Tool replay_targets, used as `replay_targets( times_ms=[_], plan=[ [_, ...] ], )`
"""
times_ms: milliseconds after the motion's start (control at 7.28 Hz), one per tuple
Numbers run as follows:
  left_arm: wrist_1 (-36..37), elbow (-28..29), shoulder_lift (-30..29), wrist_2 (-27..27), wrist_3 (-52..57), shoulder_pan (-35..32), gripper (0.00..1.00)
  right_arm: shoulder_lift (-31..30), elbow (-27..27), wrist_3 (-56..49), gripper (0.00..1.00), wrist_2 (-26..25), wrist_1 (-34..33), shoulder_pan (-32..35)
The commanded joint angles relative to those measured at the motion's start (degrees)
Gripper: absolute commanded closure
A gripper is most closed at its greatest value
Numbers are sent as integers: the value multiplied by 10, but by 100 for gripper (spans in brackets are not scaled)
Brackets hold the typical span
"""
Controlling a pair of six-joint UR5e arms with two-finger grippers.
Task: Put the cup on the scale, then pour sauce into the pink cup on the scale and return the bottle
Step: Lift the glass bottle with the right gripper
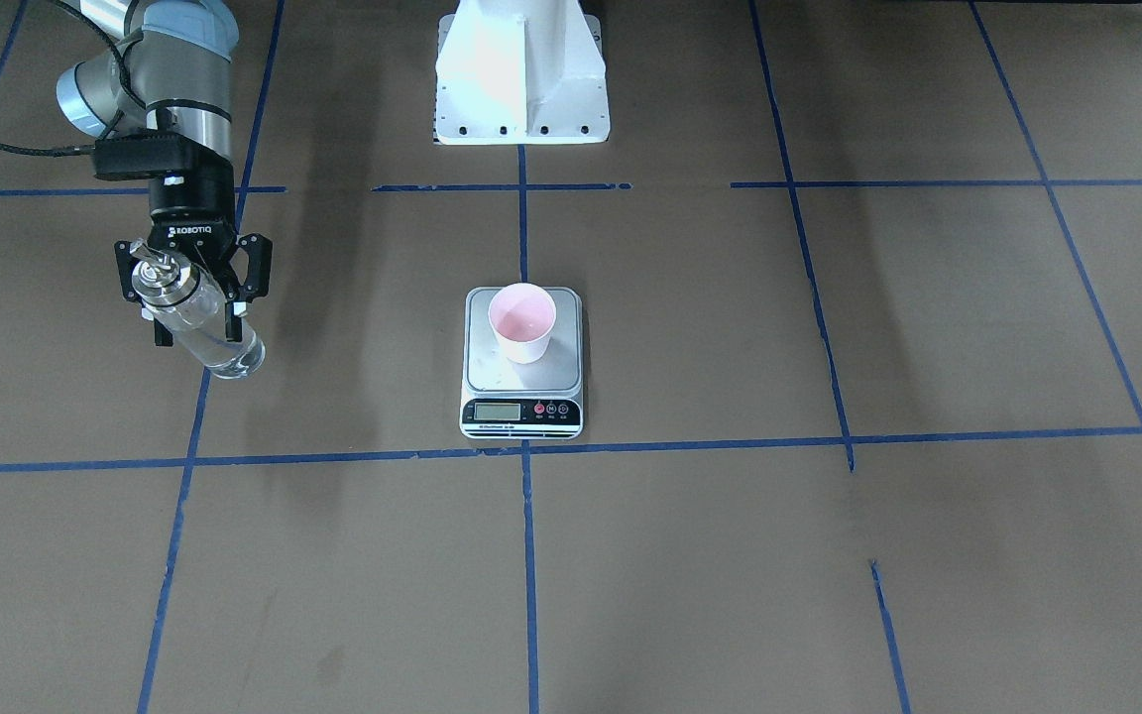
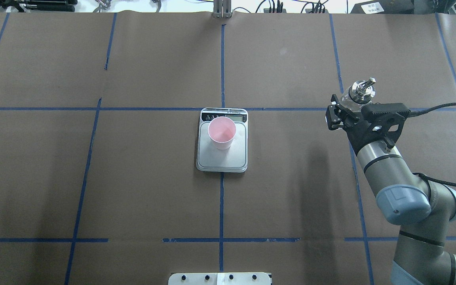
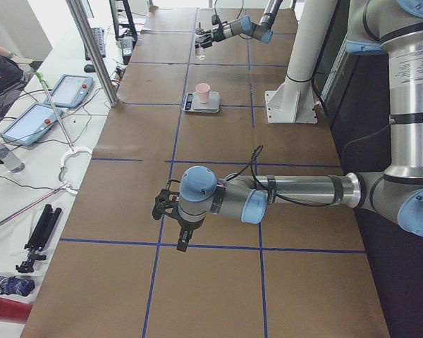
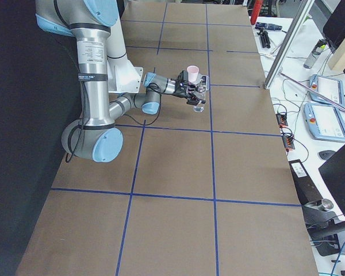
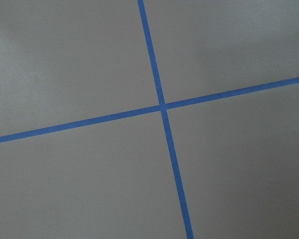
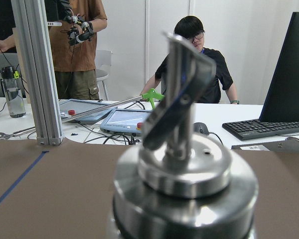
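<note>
The right tool (image 1: 196, 315) grips the bottle (image 1: 219, 342) toward the tabletop's right edge. The cup (image 1: 521, 322) sits on the scale (image 1: 492, 372) mid-tabletop. Best to carry it upright, slowly. The left tool (image 3: 166, 208) is gripping nothing.

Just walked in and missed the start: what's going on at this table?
The robot's right pincer holds a small clear glass bottle with a silver spout cap upright, off to one side. A pale pink paper cup stands on the flat silver-grey kitchen scale mid-table. The left arm hangs well away from them.
</note>
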Motion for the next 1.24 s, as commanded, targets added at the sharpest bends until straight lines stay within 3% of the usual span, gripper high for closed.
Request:
replay_targets(
  times_ms=[0, 137, 824, 962, 1099],
  plan=[
    [0, 0, -1, 0, 0, 0, 0, 3, 4, -142, 100, 0, 0, -1],
    [0, 0, -1, 0, 0, 0, 0, 15, 33, -273, 100, 6, -1, 3],
    [0, 0, -3, 1, 1, 0, 0, 29, 19, -244, 100, 3, -6, 3],
    [0, -1, -3, 0, 1, 0, 0, 32, 17, -245, 100, 1, -62, 1],
    [0, -2, -3, 0, 1, 0, 0, 59, 19, -254, 100, -10, -166, 1]
  ],
)
